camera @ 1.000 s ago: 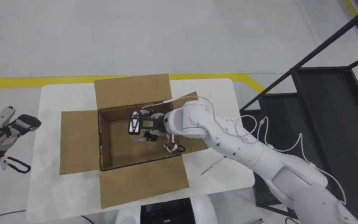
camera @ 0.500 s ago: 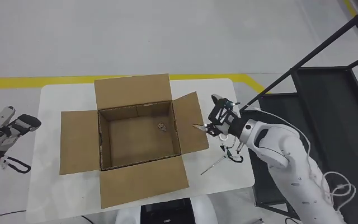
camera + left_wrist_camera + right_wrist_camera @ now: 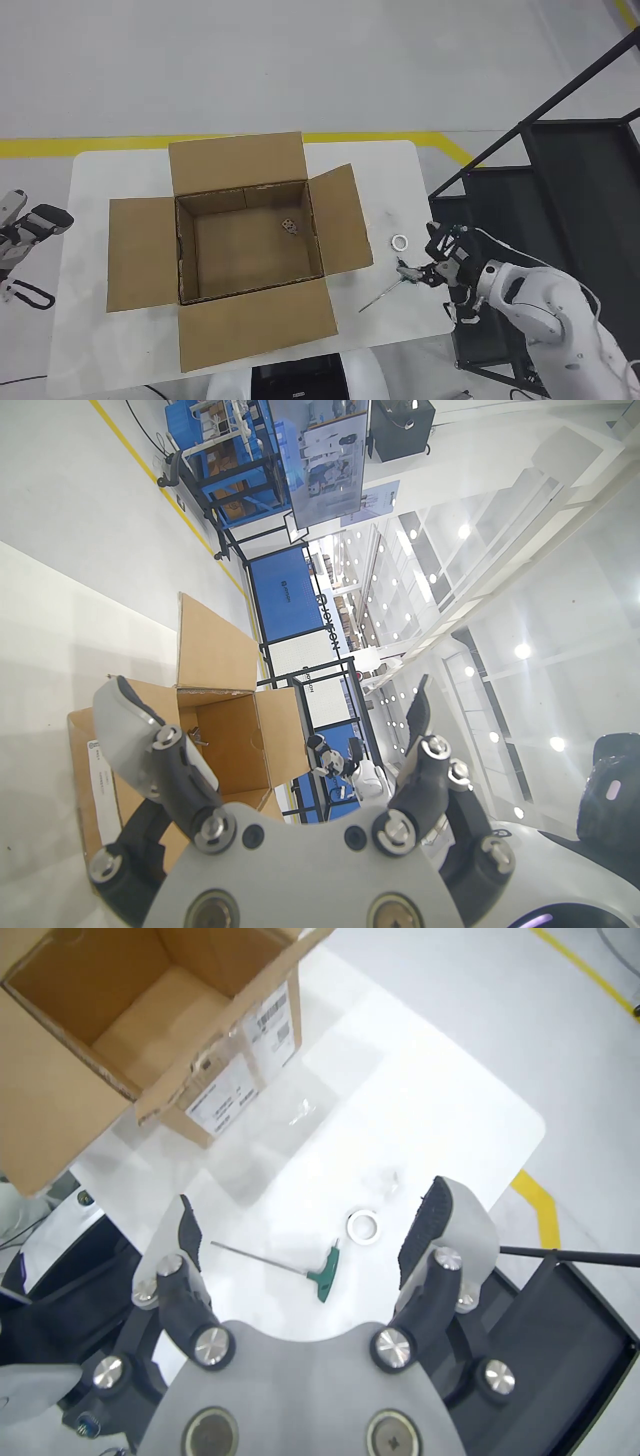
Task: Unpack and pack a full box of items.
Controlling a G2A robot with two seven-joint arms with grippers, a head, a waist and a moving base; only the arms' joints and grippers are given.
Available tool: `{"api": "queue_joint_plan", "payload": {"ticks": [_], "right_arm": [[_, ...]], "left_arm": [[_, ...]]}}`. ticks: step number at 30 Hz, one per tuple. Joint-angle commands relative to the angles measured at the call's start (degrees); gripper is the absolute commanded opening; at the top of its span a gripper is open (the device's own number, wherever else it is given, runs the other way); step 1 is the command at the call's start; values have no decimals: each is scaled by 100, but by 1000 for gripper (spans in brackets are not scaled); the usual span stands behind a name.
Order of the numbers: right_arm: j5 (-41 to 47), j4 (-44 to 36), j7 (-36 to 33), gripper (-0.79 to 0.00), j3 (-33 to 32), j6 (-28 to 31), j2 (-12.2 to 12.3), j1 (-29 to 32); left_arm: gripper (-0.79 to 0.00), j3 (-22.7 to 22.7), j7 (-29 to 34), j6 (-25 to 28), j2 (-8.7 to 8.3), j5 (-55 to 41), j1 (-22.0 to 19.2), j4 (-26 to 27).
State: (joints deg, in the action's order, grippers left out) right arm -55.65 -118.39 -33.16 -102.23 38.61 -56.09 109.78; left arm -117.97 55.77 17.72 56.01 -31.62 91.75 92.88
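Hex key (image 3: 327,1275) just beside right end effector (image 3: 312,1200)

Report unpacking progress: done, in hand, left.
Done: the green-handled T-shaped hex key and white ring lie on the white table beside the open brown cardboard box. In hand: nothing; right gripper and left gripper are open. Left: repacking the hex key and ring; one small dark item is already back on the box floor.

White arm (image 3: 527,300); grey right hand (image 3: 312,1193), black pads (image 3: 419,1228).
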Motion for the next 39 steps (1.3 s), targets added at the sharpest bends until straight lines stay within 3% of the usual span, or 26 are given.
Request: {"api": "queue_joint_plan", "payload": {"ticks": [1,10,22,30,39], "right_arm": [[-13,92,-365,0,95,-83,12,-56],[-66,759,-2182,0,1027,-280,63,-788],[189,1677,-2735,0,1883,-1702,-25,-1643],[-456,2080,-2920,-157,2424,-2477,-85,-1998],[-650,2675,-2426,-376,2857,-2918,-187,-2383]], "left_arm": [[0,0,0,0,0,0,0,0],[0,0,0,0,0,0,0,0],[0,0,0,0,0,0,0,0],[0,0,0,0,0,0,0,0],[0,0,0,0,0,0,0,0]]}}
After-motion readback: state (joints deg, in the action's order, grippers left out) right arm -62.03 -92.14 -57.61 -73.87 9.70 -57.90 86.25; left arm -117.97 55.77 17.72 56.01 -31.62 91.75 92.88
